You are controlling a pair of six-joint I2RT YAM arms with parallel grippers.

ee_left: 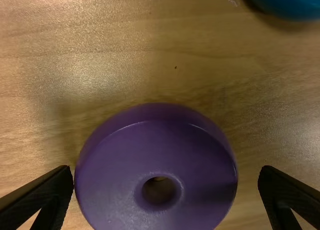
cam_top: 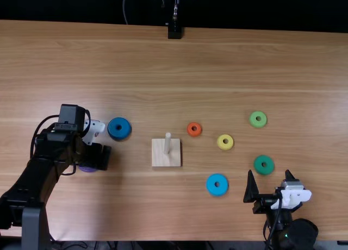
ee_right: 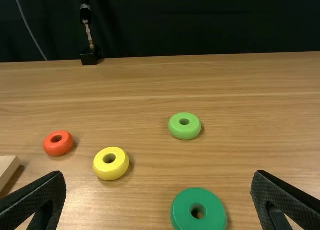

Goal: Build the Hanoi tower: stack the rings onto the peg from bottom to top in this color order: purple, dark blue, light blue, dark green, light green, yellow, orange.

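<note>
Lining up a pinch, purple ring (ee_left: 156,154).
Left gripper (ee_left: 166,171) spread wide, purple ring about centred in its gap. Right gripper (ee_right: 158,175) also spread.

Table (cam_top: 130,65) is looking like smooth wood, satin, glare spots showing at left. Peg base (cam_top: 158,160) is reading as pale matt wood. Purple ring (ee_left: 120,190) at left is looking like smooth plastic, soft gloss. Yellow ring (ee_right: 110,172) and orange ring (ee_right: 59,149) are reading as smooth plastic too, faintly shiny. Right gripper (cam_top: 269,174) is showing finely textured, matt finger faces. Far backdrop (ee_right: 200,25) is looking like matt cloth, lightly creased.
</note>
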